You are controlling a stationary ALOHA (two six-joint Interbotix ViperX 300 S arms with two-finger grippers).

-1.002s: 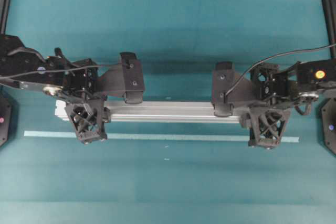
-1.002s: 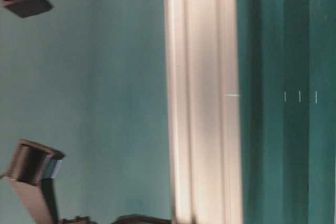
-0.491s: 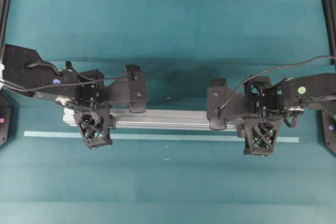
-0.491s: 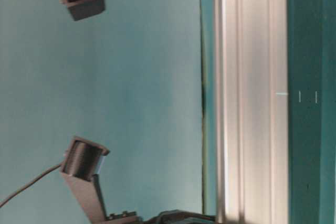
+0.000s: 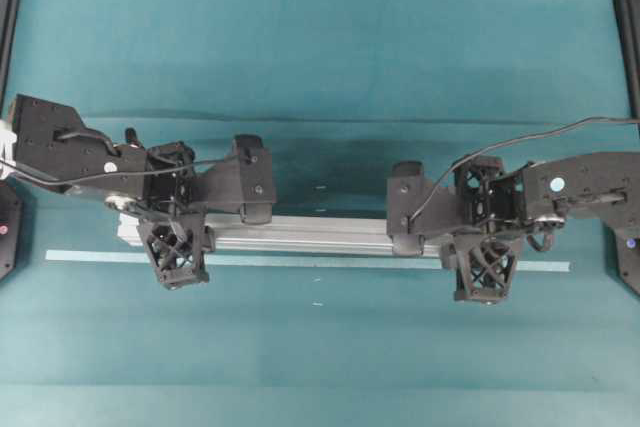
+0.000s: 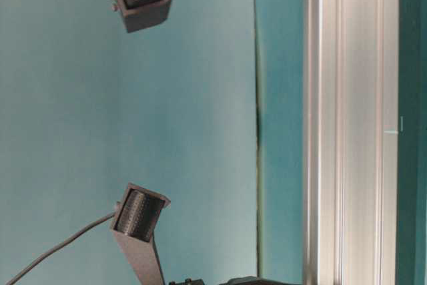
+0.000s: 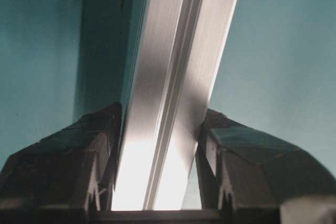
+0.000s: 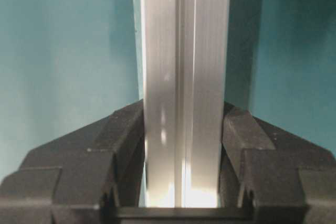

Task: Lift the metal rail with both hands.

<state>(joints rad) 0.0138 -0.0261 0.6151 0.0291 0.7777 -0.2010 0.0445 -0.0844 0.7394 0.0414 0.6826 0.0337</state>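
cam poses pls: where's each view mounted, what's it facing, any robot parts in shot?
Overhead: above the table, looking down; metal rail, left gripper, right gripper, tape strip.
Table-level: low, image turned sideways; metal rail, bits of both arms.
Left wrist: along the metal rail between the left gripper fingers.
Right wrist: same, metal rail in the right gripper.
Shared: all four show the rail.
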